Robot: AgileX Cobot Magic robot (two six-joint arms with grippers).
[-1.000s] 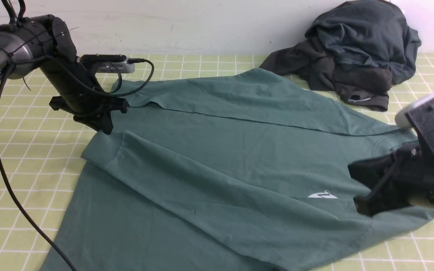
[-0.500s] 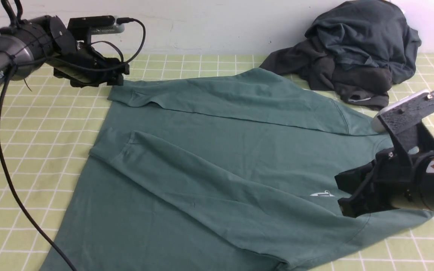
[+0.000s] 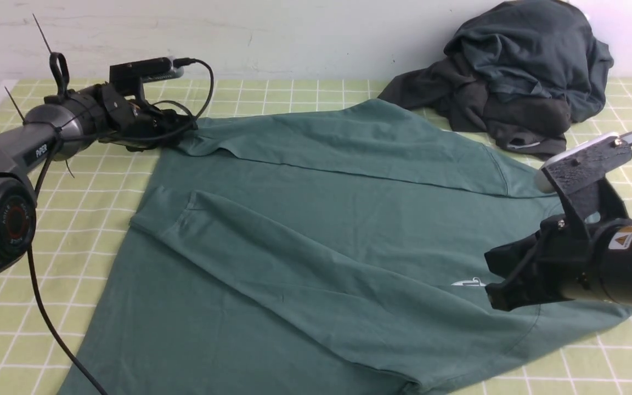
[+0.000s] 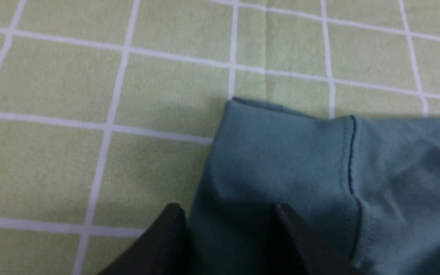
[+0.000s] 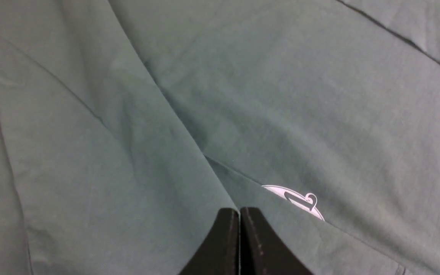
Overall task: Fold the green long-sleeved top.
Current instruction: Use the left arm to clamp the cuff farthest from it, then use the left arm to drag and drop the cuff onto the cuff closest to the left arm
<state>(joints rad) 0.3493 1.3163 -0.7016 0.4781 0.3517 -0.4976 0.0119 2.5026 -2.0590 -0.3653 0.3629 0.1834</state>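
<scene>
I am hovering both arms over the green long-sleeved top [image 3: 321, 219].
My left gripper [image 4: 225, 209], spread, is straddling its upper-left cuff [image 4: 281, 152]; my right gripper [image 5: 239, 210], pressed together, lower right.

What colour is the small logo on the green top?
White logo, clearest in the right wrist view.

My left arm [image 3: 47, 140] reaches forward, low and almost level. The left jaws stand parted: one fingertip [image 4: 172, 219] sits clear of the other, with an open gap between them. My right arm [image 3: 623, 263] comes in from the side with its wrist tilted halfway down. The right jaws point across toward my left and are pressed flat together along one seam.
</scene>
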